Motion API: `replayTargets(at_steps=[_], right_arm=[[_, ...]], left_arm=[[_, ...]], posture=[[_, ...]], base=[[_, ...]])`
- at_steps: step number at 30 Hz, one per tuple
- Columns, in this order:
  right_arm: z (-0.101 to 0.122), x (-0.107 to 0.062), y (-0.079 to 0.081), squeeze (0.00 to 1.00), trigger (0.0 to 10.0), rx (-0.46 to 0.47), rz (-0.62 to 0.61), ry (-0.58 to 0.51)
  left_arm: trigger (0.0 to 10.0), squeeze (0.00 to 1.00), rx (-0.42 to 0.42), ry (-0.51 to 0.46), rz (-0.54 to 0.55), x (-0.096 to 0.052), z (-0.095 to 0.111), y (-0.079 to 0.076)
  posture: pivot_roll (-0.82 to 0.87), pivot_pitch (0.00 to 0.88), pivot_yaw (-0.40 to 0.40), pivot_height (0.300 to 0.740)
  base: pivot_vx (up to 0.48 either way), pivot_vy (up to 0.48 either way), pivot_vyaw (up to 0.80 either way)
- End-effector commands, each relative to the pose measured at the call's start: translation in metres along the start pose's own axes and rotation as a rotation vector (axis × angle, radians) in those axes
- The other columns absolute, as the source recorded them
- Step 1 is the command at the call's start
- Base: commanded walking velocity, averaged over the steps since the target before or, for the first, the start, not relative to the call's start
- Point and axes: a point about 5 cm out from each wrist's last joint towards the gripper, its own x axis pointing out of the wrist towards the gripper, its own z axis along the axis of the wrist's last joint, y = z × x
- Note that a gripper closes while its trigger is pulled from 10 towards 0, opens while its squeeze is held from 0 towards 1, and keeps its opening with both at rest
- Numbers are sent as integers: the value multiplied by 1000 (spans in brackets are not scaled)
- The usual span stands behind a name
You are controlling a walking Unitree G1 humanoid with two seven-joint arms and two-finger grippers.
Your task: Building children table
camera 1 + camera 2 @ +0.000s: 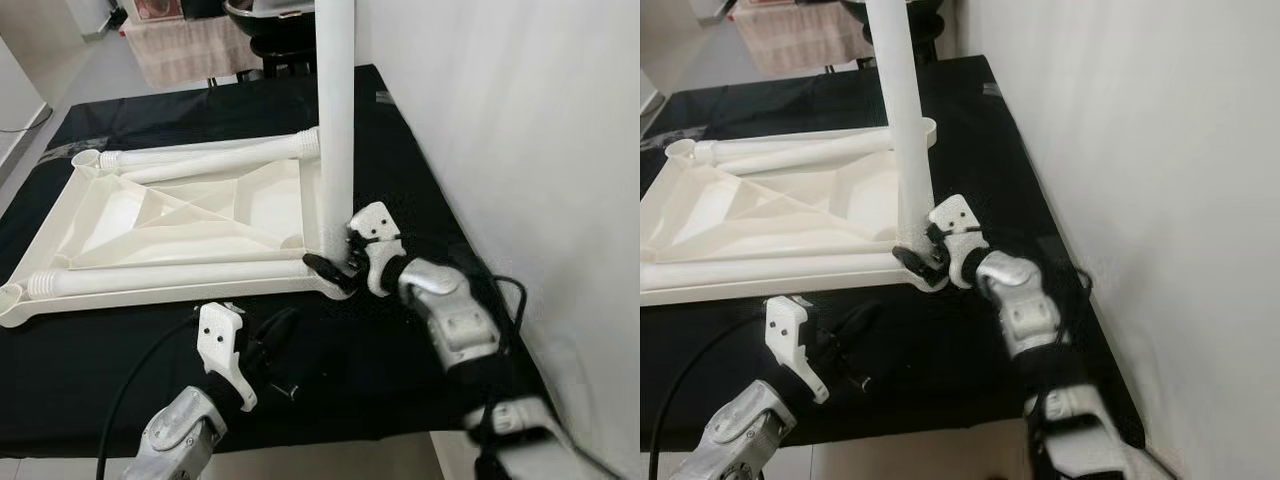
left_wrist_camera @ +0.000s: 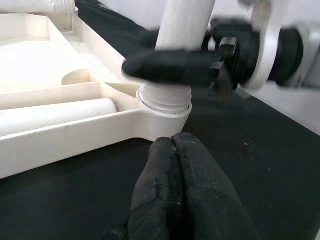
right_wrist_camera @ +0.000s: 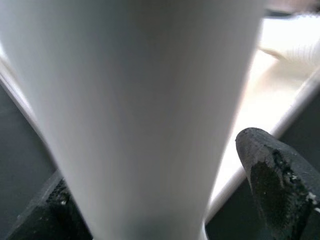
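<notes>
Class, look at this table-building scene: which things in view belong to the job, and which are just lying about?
Part of the job:
upturned white tabletop
upright leg in its corner socket, between the right gripper's open fingers
three loose legs lying on the tabletop
left gripper, shut, empty

Just lying about:
black cloth
fringed rug

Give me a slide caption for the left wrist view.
Right gripper open around the upright leg at its socket.

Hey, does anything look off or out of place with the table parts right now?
Nothing stands out. The white tabletop lies upside down on the black cloth. One leg stands upright in its corner socket, with the right tool open around it near its base. Three more legs lie across the tabletop. The left tool sits shut nearby.
</notes>
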Motion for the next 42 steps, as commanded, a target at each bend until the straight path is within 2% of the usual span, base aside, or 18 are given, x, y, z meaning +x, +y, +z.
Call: replayTargets(at_steps=[1, 7, 8, 9, 16, 20, 23, 24, 26, 27, 28, 29, 30, 39, 40, 42], right_arm=[[-1, 3, 3, 0, 10000, 14, 69, -26], [5, 5, -3, 0, 10000, 12, 173, -21], [9, 6, -4, 0, 4706, 30, 213, -38], [13, 7, -6, 0, 0, 48, 247, -51], [14, 5, -9, 0, 0, 47, 311, -53], [6, 1, -10, 0, 0, 29, 281, -30], [-14, -7, -8, 0, 0, 52, 116, 22], [-14, -7, -8, 0, 0, 52, 116, 22], [-22, -9, -4, 0, 0, 80, 33, 40], [-43, -7, 25, 0, 0, 164, -134, 93], [-43, -7, 25, 0, 0, 164, -134, 93], [-55, -12, 44, 0, 0, 227, -273, 137], [-59, -16, 57, 0, 0, 249, -373, 161], [-59, -16, 57, 0, 0, 249, -373, 161], [-44, -3, 53, 0, 10000, 198, -370, 127], [-44, -3, 53, 0, 10000, 198, -370, 127]], left_arm=[[10000, 0, 7, 15, 14, -3, -4, 1], [10000, 0, 27, 18, 32, -3, -5, 1], [10000, 0, 38, 19, 42, -4, -6, 0], [10000, 0, 48, 19, 53, -4, -6, 0], [10000, 0, 62, 15, 70, -5, -6, -1], [10000, 0, 62, 14, 71, -6, -6, -1], [10000, 0, 60, 12, 73, -7, -6, -1], [10000, 0, 60, 12, 73, -7, -6, -1], [10000, 0, 60, 11, 73, -7, -5, -1], [10000, 0, 60, 10, 73, -8, -4, 1], [10000, 0, 60, 10, 73, -8, -4, 1], [10000, 0, 60, 9, 74, -8, -3, 2], [10000, 0, 61, 9, 72, -8, -3, 3], [10000, 0, 61, 9, 72, -8, -3, 3], [10000, 0, 56, 8, 69, -5, -3, 5], [10000, 0, 56, 8, 69, -5, -3, 5]], posture=[[30, 143, 31, 740], [34, 137, 29, 740], [32, 138, 26, 740], [25, 138, 20, 740], [9, 135, 18, 740], [6, 141, 21, 740], [3, 149, 17, 740], [3, 149, 17, 740], [-1, 155, 12, 740], [-14, 176, 31, 740], [-14, 176, 31, 740], [-14, 176, 31, 740], [-27, 171, 41, 740], [-27, 171, 41, 740], [-23, 157, 34, 740], [-23, 157, 34, 740]], base=[[0, 0, 0], [0, 0, 0], [0, 0, 0], [0, 0, 0], [0, 0, 0], [0, 0, 0], [0, 0, 0], [0, 0, 0], [0, 0, 0], [0, 0, 0], [0, 0, 0], [0, 0, 0], [0, 0, 0], [0, 0, 0], [0, 0, 0], [0, 0, 0]])
